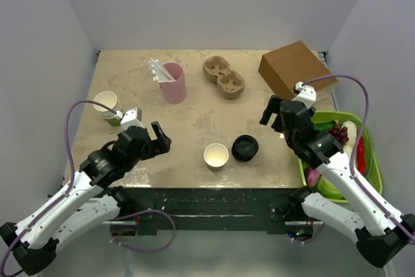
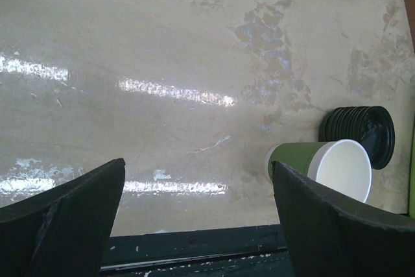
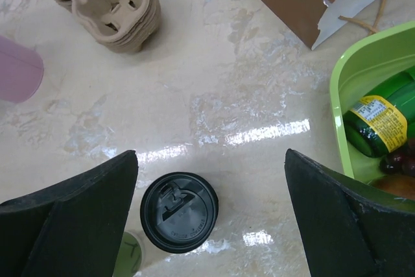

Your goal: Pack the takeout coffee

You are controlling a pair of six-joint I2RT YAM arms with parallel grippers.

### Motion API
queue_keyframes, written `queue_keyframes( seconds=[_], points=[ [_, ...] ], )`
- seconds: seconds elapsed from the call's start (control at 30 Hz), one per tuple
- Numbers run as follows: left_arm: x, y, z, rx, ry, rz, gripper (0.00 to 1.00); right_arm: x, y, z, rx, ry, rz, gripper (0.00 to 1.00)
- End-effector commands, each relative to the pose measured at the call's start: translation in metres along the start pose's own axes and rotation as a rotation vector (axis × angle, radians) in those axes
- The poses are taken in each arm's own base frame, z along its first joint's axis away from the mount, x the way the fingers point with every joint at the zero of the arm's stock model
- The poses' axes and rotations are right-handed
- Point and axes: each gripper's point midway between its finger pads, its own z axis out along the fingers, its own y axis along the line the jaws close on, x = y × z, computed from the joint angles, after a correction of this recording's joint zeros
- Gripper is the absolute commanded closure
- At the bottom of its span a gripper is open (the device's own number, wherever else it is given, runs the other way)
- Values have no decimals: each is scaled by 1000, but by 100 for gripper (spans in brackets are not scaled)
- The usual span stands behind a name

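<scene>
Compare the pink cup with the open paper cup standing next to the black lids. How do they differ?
The pink cup is taller; the paper cup is shorter. The pink cup holds a clear wrapped item that sticks out of it; the paper cup looks empty. The pink cup is pink outside; the paper cup is green outside and white inside. Both stand upright without a lid.

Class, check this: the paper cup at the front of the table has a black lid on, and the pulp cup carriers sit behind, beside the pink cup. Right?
No: the paper cup is uncovered; the black lids lie beside it, as the top external view shows. The pulp cup carriers do sit behind, beside the pink cup.
</scene>
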Motion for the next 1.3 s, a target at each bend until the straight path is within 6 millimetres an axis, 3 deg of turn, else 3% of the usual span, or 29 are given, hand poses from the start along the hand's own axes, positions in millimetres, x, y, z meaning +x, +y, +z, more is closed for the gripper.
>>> queue_keyframes(
  seconds=[0.0,0.1,0.2,0.4,0.57,0.73,0.93,1.07,1.27],
  points=[
    [-9,-6,-5,31,-30,-4,0,-15,0,0,14,-53,16,2],
    [-7,-19,-2,101,-19,21,0,-15,-2,-1,23,-53,7,2],
    [7,-45,7,230,37,86,0,-12,-5,2,38,-54,-2,2],
    [66,-97,36,354,246,223,2,-2,-6,4,36,-11,-53,2],
    [86,-131,34,385,264,299,2,9,-4,2,-6,16,-70,2],
    [93,-133,42,354,269,306,3,10,-1,0,-31,17,-72,2],
    [72,-136,37,322,208,259,5,14,-1,1,-40,27,-72,2],
    [69,-139,39,312,194,250,7,17,-1,1,-41,36,-76,2],
    [81,-144,60,246,237,300,22,19,-1,2,-46,40,-77,2]
  ],
)
